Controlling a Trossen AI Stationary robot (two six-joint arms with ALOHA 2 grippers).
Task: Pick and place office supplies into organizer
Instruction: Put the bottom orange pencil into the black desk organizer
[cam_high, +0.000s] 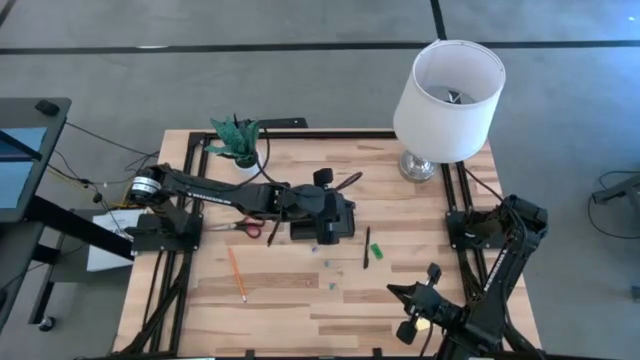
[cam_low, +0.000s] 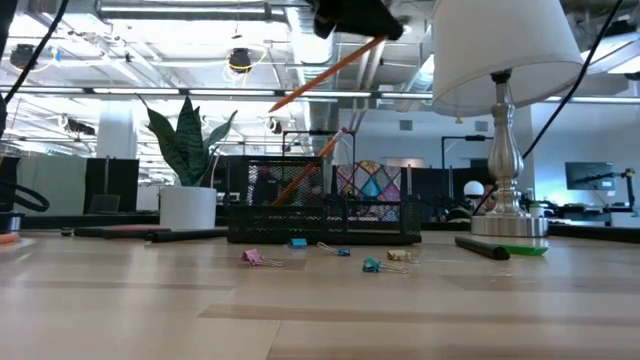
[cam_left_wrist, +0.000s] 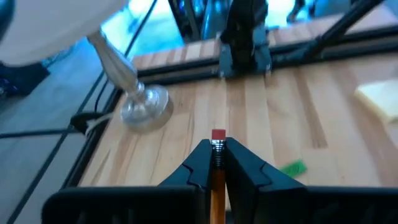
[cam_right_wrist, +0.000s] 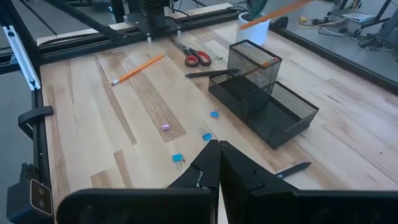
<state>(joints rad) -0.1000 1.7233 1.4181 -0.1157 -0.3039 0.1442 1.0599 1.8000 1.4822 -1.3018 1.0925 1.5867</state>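
My left gripper (cam_high: 342, 183) hangs above the black mesh organizer (cam_high: 325, 222), shut on an orange pencil (cam_low: 330, 70). A second pencil (cam_low: 300, 178) leans inside the organizer (cam_low: 325, 210). A third pencil (cam_high: 237, 275) lies flat near the table's left side, and red-handled scissors (cam_high: 246, 229) lie left of the organizer. A black pen (cam_high: 367, 247) and a green block (cam_high: 377, 250) lie to its right, and small clips (cam_low: 375, 265) lie in front of it. A yellow pad (cam_left_wrist: 380, 99) shows in the left wrist view. My right gripper (cam_right_wrist: 219, 150) waits shut at the near right. My left gripper pinches the pencil between its two fingers (cam_left_wrist: 200, 163), just behind the red eraser end (cam_left_wrist: 218, 135), which sticks out past the fingertips. The pencil runs along the fingers. It is lifted clear above the organizer and slants, its other end (cam_low: 275, 105) lower, toward the table's left.
A white-shaded lamp (cam_high: 448, 100) stands at the far right and a potted plant (cam_high: 237, 142) at the far left. A black pen (cam_right_wrist: 211, 73) lies by the organizer's left side. Black frame rails run along the table's left and right sides.
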